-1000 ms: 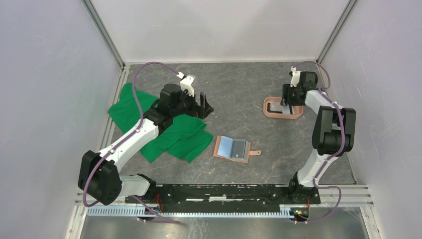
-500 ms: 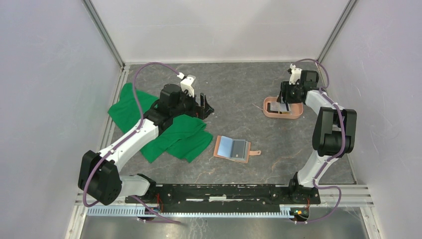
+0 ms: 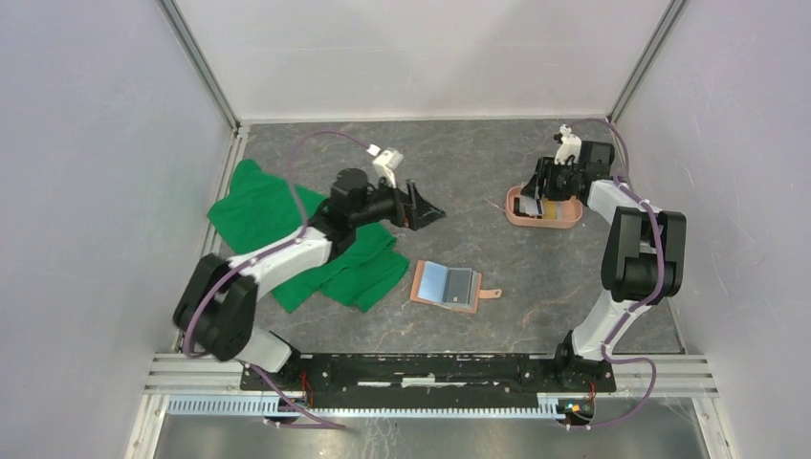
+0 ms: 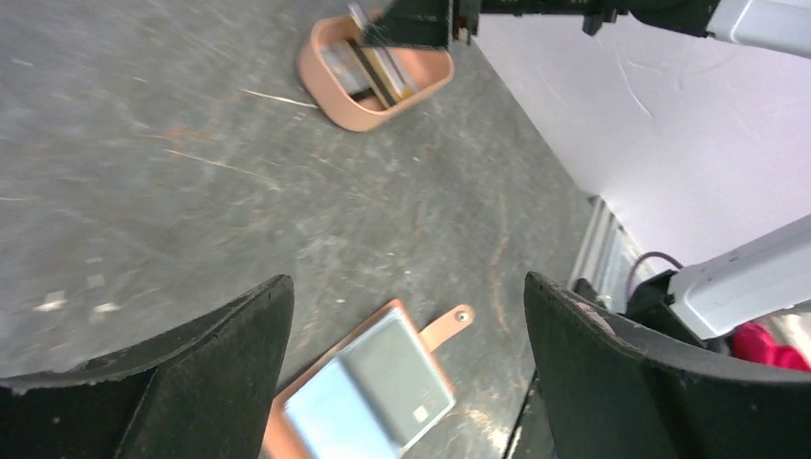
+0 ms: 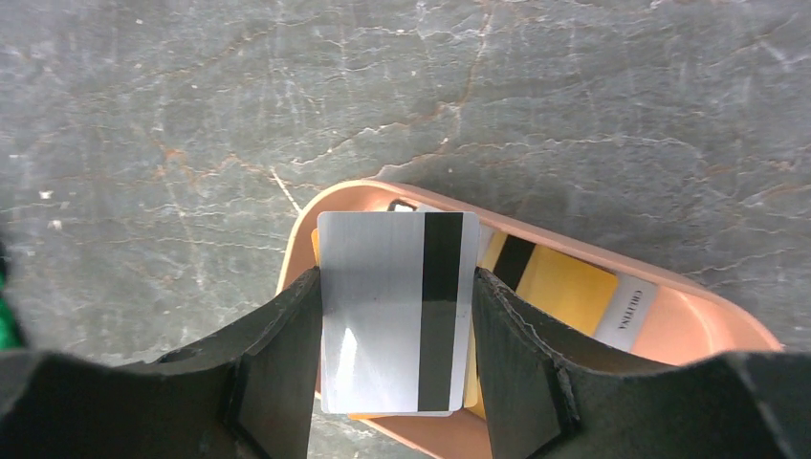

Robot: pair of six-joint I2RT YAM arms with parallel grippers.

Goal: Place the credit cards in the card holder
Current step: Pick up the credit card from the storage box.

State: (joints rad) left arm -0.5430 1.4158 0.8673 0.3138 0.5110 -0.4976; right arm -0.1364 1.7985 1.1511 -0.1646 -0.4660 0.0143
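While pinching 1 silver credit card [image 5: 368, 325] in the right hand [image 5: 392, 277] above the pink tray [image 3: 545, 223], should next hold it up by the tray for the left hand to take, the card holder [image 3: 447, 285] lying open on the counter [image 3: 459, 172], long axis left-right, nearer the wide-open, empty left hand [image 4: 406, 282].

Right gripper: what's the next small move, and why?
Probably lift the card clear of the tray and turn it toward the approaching left gripper for a handover. The right gripper is shut on that silver striped card just over the tray, other cards lie below it, and the card holder lies open mid-table.
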